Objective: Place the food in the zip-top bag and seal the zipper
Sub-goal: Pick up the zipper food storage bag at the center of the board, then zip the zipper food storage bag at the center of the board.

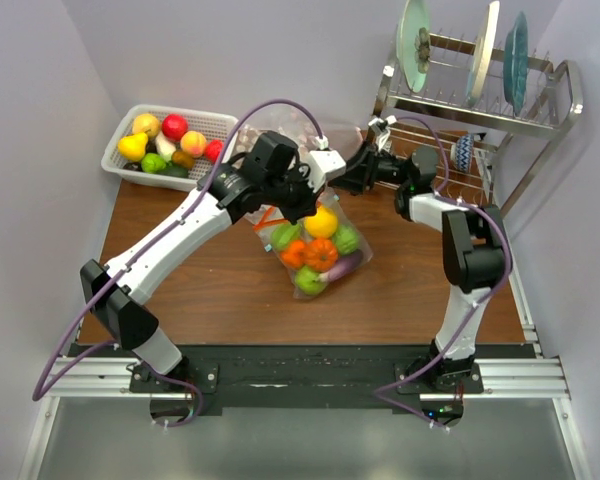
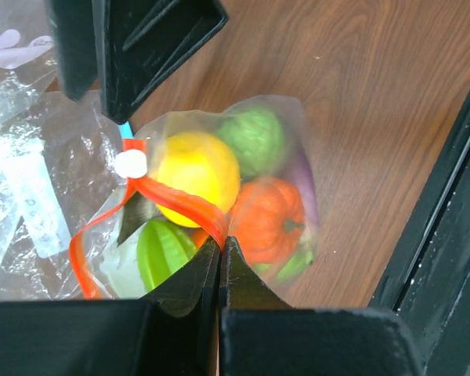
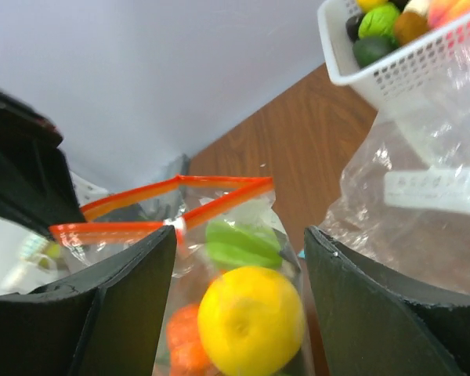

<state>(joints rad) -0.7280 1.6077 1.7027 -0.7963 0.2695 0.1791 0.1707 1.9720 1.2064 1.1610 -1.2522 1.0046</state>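
Over the middle of the desk [image 1: 200,290], seen from above, the zip-top bag [image 1: 352,262] lies loaded with food [image 1: 320,252], its mouth turned toward the far edge. The left pincer [image 1: 300,205] sits on that mouth, and the right pincer [image 1: 344,178] comes in from the other side, just beside it. A basket [image 1: 220,122] in the far left corner holds more toy fruit; a dish rack [image 1: 500,110] stands at far right.

From the left wrist, the left pincer [image 2: 222,244] is pressed together on the zipper [image 2: 180,205], pinching the orange-red strip where it bends. A small white piece [image 2: 131,163], possibly a slider, rides on the strip further along. A yellow fruit [image 2: 197,174] and an orange pumpkin [image 2: 268,215] show through the plastic beyond.

From the right wrist, the right pincer [image 3: 241,235] stands wide apart and grips nothing. The zipper [image 3: 219,200] runs crosswise ahead of it, its long axis spanning the gap from one finger toward the other. Its two halves meet at the right end but part toward the left, so the mouth is not sealed. A second clear bag [image 3: 407,196] lies off to the right.

My judgement is that the free right arm is the better placed: it would advance straight ahead, close across the strip, and travel along its length.
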